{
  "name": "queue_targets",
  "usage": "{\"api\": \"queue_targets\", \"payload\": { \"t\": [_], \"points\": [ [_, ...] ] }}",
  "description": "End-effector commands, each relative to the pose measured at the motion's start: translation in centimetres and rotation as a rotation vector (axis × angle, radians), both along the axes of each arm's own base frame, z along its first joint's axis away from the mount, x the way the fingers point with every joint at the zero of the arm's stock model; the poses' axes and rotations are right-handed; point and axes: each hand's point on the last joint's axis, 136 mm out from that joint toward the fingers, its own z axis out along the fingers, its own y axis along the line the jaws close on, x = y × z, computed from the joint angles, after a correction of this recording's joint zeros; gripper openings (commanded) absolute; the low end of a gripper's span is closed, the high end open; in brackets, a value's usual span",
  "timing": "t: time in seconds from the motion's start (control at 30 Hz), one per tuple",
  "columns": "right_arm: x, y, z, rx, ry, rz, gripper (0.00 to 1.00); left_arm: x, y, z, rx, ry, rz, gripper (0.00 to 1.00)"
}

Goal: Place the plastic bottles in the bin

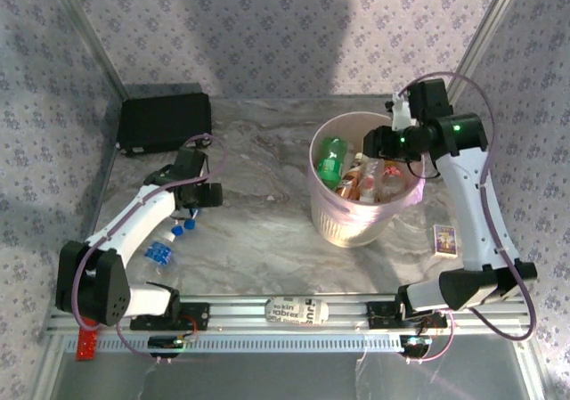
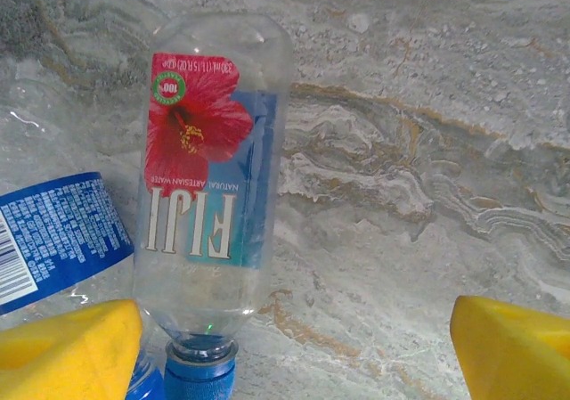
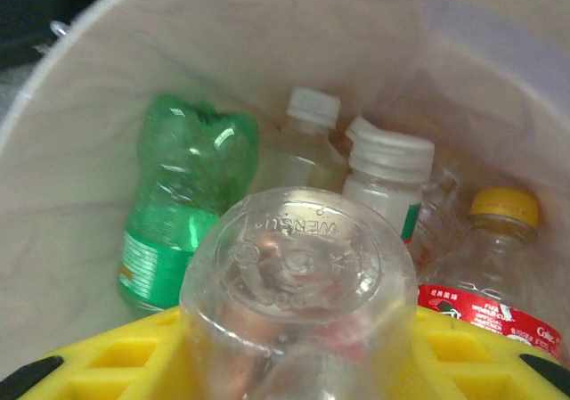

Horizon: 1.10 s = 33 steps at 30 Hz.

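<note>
A flat black case point(image 1: 165, 121) sits at the far left corner of a grey marble table point(image 1: 258, 231). In front of it, the left arm reaches down over the table. The left gripper point(image 1: 198, 206) hangs low above two plastic bottles that lie on their sides beside each other.

From the left wrist camera, a blue-labelled bottle point(image 2: 53, 240) lies at the left edge. Just to its right lies the Fiji bottle point(image 2: 209, 195), clear, with a red flower on its label and its blue cap point(image 2: 200, 373) pointing toward the camera. The yellow fingers point(image 2: 67, 346) stand wide apart and grip nothing. The Fiji bottle's cap lies between them, close to the one on the left of the picture.

A printed strip point(image 1: 297, 310) lies on the rail at the near edge, between the arm bases.

Right of centre stands the pale pink bin point(image 1: 356, 226), upright and holding several bottles. A green bottle point(image 1: 334, 158) leans at its left side, beside white-capped ones and one with a yellow cap point(image 3: 503, 206).

The right gripper point(image 1: 392, 144) hovers over the bin's right rim. Its jaws are opening around a clear bottle point(image 3: 298, 284), whose base faces the wrist camera above the bottles in the bin.

A small card point(image 1: 444, 240) lies on the table right of the bin.
</note>
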Motion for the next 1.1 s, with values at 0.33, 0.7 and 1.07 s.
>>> {"api": "queue_targets", "payload": {
  "t": [0.33, 0.7, 1.07],
  "points": [
    [2.7, 0.6, -6.5, -0.007, 0.119, -0.012, 0.56, 1.1, 1.5, -0.7, 0.045, -0.010, 0.030, 0.96],
    [1.6, 0.0, -0.9, -0.017, -0.020, -0.010, 0.86, 1.7, 1.3, -1.8, 0.041, 0.005, 0.027, 0.95],
    [0.4, -0.1, 1.9, 0.014, -0.116, -0.015, 0.77, 1.6, 1.3, -3.0, 0.045, 0.029, 0.029, 0.87]
  ]
}}
